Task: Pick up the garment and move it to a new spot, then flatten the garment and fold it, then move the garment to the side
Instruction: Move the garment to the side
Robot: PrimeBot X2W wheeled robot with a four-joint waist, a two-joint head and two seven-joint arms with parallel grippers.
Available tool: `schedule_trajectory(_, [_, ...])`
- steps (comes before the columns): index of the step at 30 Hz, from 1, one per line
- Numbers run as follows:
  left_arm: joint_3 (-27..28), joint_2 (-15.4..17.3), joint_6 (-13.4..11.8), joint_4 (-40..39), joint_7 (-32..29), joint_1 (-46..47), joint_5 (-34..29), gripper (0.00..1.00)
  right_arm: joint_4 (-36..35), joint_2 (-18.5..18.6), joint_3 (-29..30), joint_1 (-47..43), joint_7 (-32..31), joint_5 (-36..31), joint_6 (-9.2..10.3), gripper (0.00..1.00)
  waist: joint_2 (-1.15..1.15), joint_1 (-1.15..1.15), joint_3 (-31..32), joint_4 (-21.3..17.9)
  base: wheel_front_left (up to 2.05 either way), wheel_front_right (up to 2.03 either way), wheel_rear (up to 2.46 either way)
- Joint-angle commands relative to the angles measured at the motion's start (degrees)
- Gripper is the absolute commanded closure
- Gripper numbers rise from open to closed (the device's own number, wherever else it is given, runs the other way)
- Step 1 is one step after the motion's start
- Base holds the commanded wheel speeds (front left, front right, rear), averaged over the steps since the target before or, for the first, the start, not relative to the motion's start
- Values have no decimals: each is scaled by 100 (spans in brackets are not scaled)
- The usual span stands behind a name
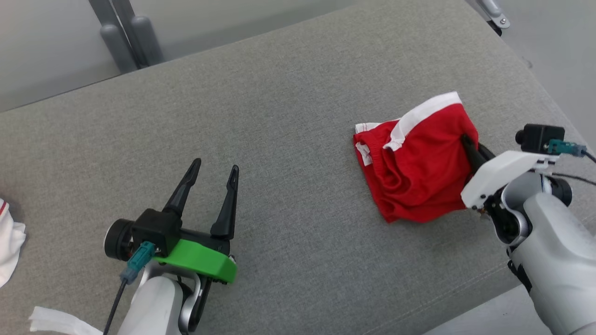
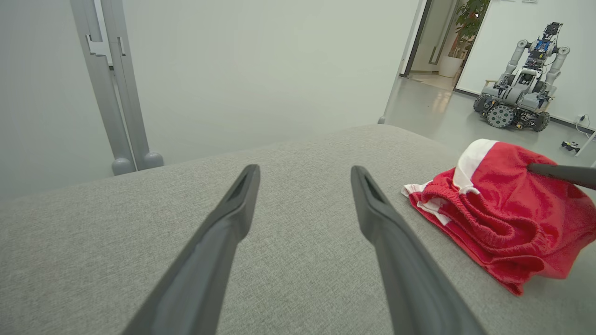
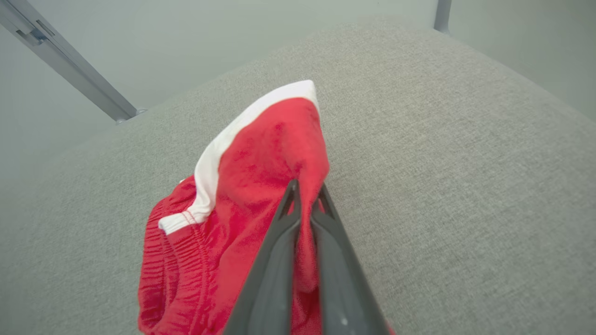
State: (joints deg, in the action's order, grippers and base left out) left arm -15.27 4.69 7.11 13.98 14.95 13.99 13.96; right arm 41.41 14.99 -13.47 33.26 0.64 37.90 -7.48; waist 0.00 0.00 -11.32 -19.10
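The garment (image 1: 419, 163) is a pair of red shorts with white trim, bunched on the grey cushioned surface (image 1: 288, 102) at the right. My right gripper (image 1: 467, 142) is shut on a pinch of its red cloth, lifting that edge into a peak. In the right wrist view the two fingers squeeze the garment (image 3: 260, 186) at the gripper (image 3: 305, 190) tips. My left gripper (image 1: 215, 168) stands open over bare fabric at the lower left, well apart from the shorts. The left wrist view shows its gripper (image 2: 305, 174) spread wide, the garment (image 2: 503, 218) off to the right.
White cloth (image 1: 10, 239) lies at the surface's left edge, and a white strip (image 1: 60, 322) at the bottom left. Grey metal posts (image 1: 125, 35) stand behind the far edge. Another wheeled robot (image 2: 524, 88) is parked across the room. The surface's right edge (image 1: 549, 97) drops off near my right arm.
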Motion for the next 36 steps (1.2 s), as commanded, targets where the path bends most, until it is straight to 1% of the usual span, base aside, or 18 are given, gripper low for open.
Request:
schedule_trajectory(1, [1, 85, 22, -28, -19, 143, -49, 0, -53, 83, -84, 211, 56, 13, -3, 100, 0, 0, -309, 129, 0, 0, 0])
schedule_trajectory(6, [-60, 218, 25, -219, -166, 367, -131, 0, 6, 508, -426, 861, 198, -91, -3, 100, 0, 0, -846, 314, 0, 0, 0])
schedule_trajectory(11, [-96, 338, 9, -465, -324, 561, -211, 0, 243, 981, -742, 1451, 191, 3, -2, 100, 0, 0, -1399, 475, 0, 0, 0])
schedule_trajectory(14, [-119, 394, -14, -614, -392, 642, -238, 0, 520, 1291, -752, 1826, 356, 41, -2, 100, 0, 0, -1696, 560, 0, 0, 0])
schedule_trajectory(20, [-136, 477, -58, -856, -464, 760, -294, 0, 1247, 1825, -563, 2426, 609, 176, -2, 100, 0, 0, -2110, 713, 0, 0, 0])
schedule_trajectory(27, [-146, 525, -83, -944, -462, 830, -274, 0, 2217, 2107, -408, 2859, 776, 188, -2, 100, 0, 0, -2315, 849, 0, 0, 0])
schedule_trajectory(28, [-151, 525, -88, -942, -454, 838, -267, 0, 2362, 2101, -393, 2920, 828, 159, -2, 70, 0, 0, -2321, 864, 0, 0, 0])
schedule_trajectory(29, [-155, 527, -89, -924, -442, 837, -256, 0, 2499, 2104, -382, 2982, 925, 104, -2, 9, 0, 0, -2316, 880, 0, 0, 0])
schedule_trajectory(30, [-156, 525, -91, -901, -439, 829, -244, 0, 2600, 2094, -373, 3016, 997, 76, -2, 0, 0, 0, -2304, 890, 0, 0, 0])
schedule_trajectory(33, [-171, 488, -110, -825, -392, 817, -212, 0, 2891, 2073, -359, 3108, 1235, -94, -2, 0, 0, 0, -2206, 924, 0, 0, 0])
schedule_trajectory(36, [-199, 442, -110, -756, -330, 798, -167, 0, 3072, 2132, -336, 3154, 1379, -339, -2, 0, 0, 0, -2038, 966, 0, 0, 0])
